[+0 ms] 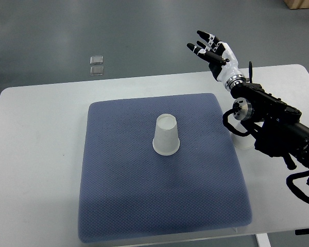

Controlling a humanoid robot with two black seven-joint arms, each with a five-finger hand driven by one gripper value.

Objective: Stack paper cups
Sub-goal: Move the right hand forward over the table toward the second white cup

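Since it stands upside down, wide mouth against the pad (123, 206) and narrow base up, the cup (166, 135) offers only its sloping wall and closed bottom to a grip. It sits a little above the middle of the blue-grey pad, which lies on the white table (36, 154), with bare pad all round it. It looks like thin paper: very light, easy to dent, and likely to slide or tip if nudged from one side. My judgement is that fingers should close gently across the upper wall near the base, thumb opposite the others, where the closed end stiffens it; a hard squeeze lower down would probably oval the rim and spoil nesting. The quilted pad may give a little friction, but not enough to hold the cup against a push.

Further right, just off the pad's right edge, a second pale cup (242, 140) seems to stand on the table, mostly hidden beneath the dark forearm, so I cannot tell which way up it is.

The right hand (212, 49) is raised beyond the table's far edge, well apart from both cups. Its fingers (198, 49) are spread and extended, pointing up and to the left, holding nothing. The arm enters from the right edge, wrist angled upward. No left arm shows.
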